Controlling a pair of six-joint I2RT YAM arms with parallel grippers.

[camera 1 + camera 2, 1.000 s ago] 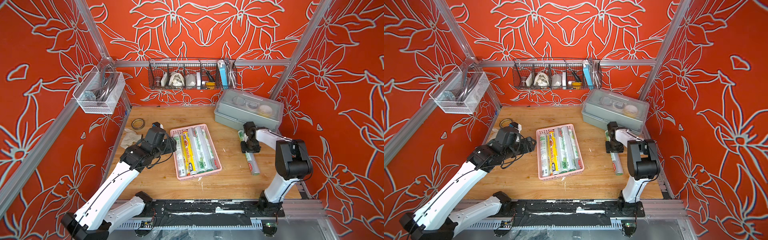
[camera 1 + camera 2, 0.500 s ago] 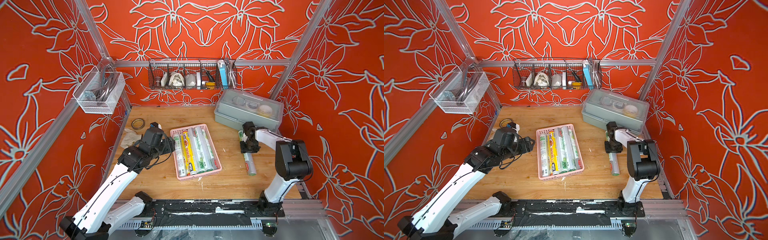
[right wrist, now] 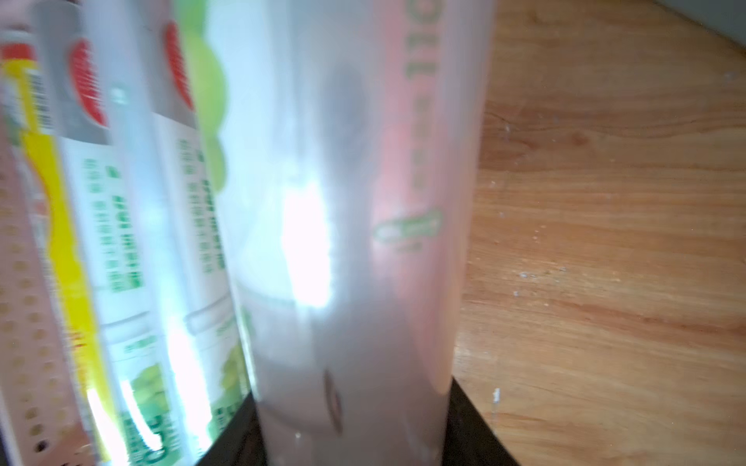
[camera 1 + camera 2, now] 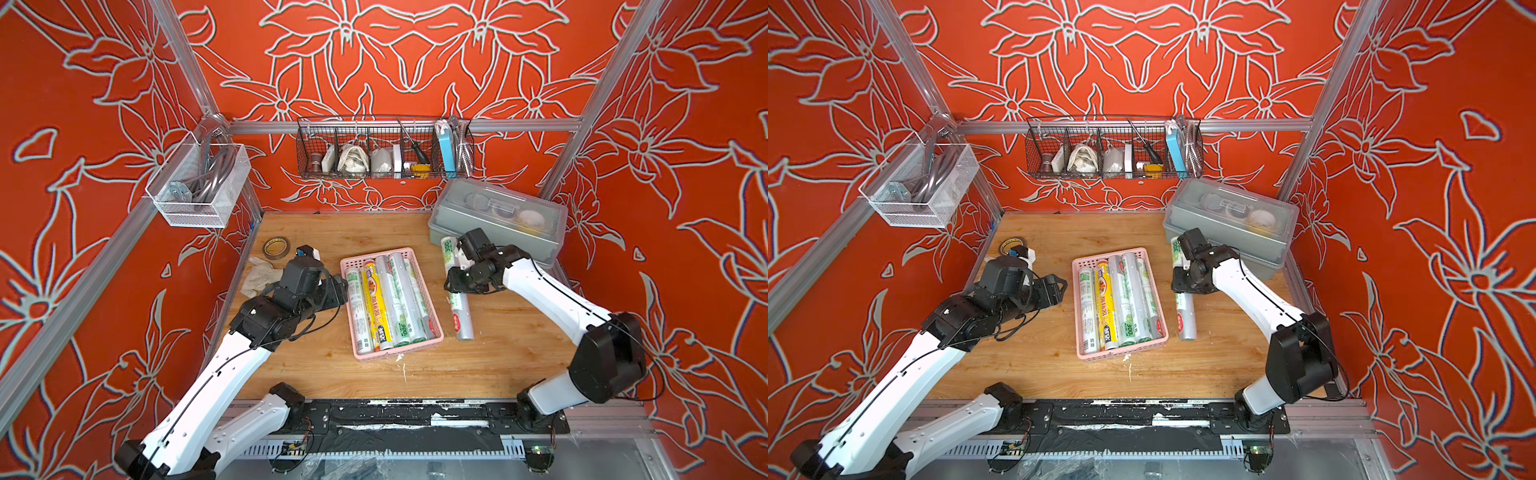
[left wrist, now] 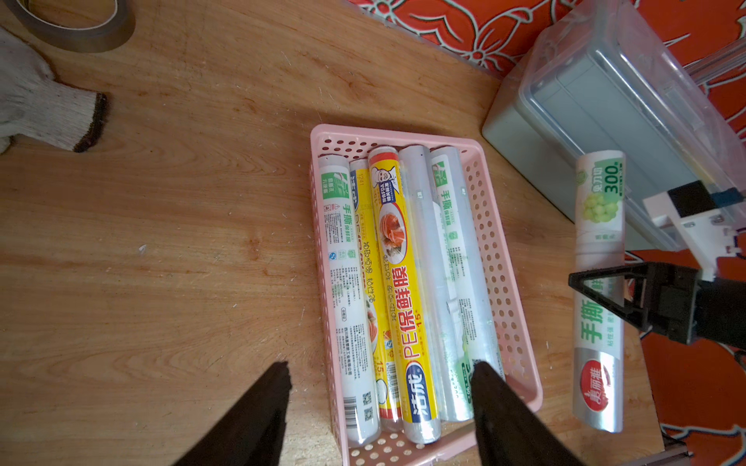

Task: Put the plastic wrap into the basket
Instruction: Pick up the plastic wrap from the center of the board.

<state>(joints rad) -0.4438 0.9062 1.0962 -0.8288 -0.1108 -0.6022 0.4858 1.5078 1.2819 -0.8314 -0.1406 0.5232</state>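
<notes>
The pink basket sits mid-table with several rolls of plastic wrap lying lengthwise in it, two of them yellow. Just right of it, parallel to it, is a white-green roll, and my right gripper is shut across its middle. In the right wrist view that roll fills the space between the jaws of the right gripper. My left gripper hangs open just left of the basket, holding nothing.
A grey lidded box stands at the back right, close to the held roll's far end. A brown tape ring and a cloth glove lie at the back left. A black wire basket and a white mesh basket hang on the walls.
My right gripper has shut on the white-green roll and swung it from a slant to lie parallel with the basket, nearer to it. The left arm has drawn back slightly.
</notes>
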